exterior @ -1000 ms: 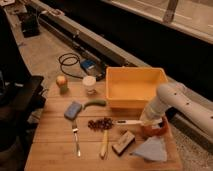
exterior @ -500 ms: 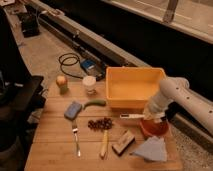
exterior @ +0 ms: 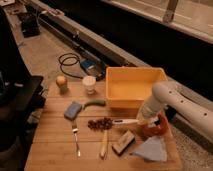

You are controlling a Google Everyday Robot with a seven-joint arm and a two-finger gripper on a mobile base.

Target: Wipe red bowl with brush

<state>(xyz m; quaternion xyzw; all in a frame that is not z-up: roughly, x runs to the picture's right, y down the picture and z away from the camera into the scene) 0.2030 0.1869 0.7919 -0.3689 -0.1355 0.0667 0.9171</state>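
Holding brush (exterior: 125, 121), tool (exterior: 142, 120) clamped, over red bowl (exterior: 152, 131)

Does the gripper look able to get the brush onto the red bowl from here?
Probably yes. The gripper, shut on the brush, sits right beside the red bowl, with nothing between them; the yellow tub stands behind.

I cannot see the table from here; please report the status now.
Pincer shut on brush, above red bowl. Brush handle points left toward grapes. Nothing blocks the bowl.

White arm (exterior: 172, 100) angled down from the right, end effector (exterior: 145, 121) shut, low over the tabletop.
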